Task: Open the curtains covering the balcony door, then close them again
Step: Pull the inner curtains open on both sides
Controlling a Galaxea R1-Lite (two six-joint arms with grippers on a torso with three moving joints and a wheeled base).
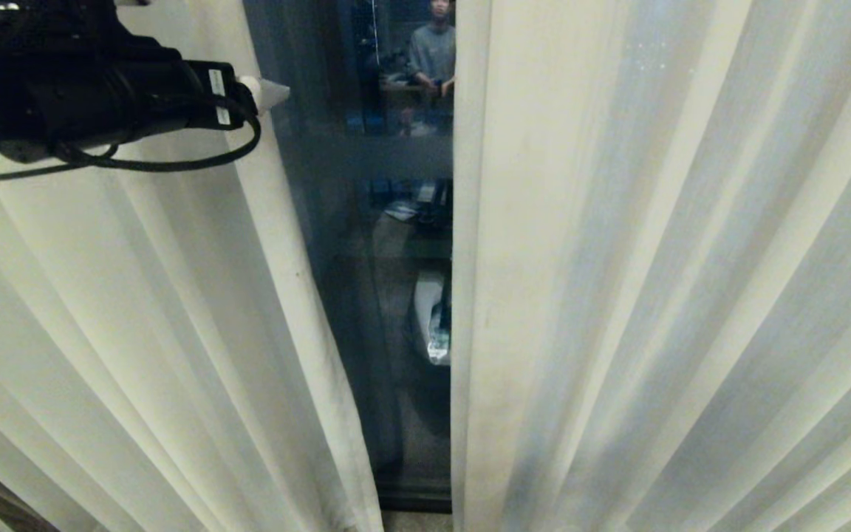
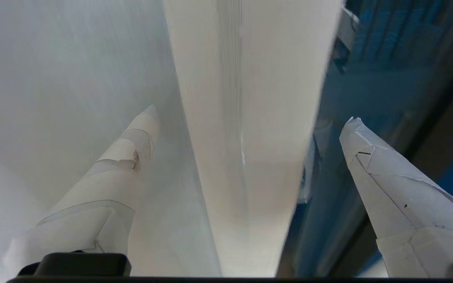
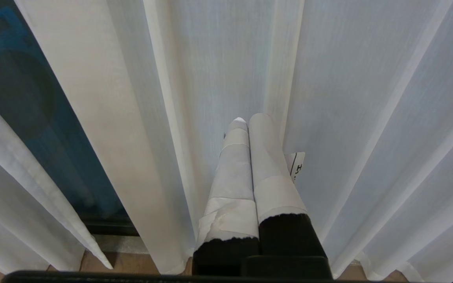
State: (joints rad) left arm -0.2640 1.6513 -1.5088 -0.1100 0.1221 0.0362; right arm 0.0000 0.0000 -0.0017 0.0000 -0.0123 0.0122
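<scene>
Two cream pleated curtains hang before me, the left panel (image 1: 137, 332) and the right panel (image 1: 654, 295). A narrow gap between them shows the dark glass of the balcony door (image 1: 359, 244). My left arm reaches in from the upper left, and one white-taped fingertip (image 1: 272, 91) shows at the left panel's inner edge. My left gripper (image 2: 252, 114) is open, one finger on each side of that panel's hemmed edge (image 2: 250, 177), which runs between them ungripped. My right gripper (image 3: 250, 118) is shut on nothing, low in front of the right panel's folds (image 3: 348, 118).
A person is reflected in the glass (image 1: 431, 52) near the top of the gap. The door's dark bottom frame (image 1: 414, 499) meets the floor. Wooden floor (image 3: 92, 263) shows under the curtain hems.
</scene>
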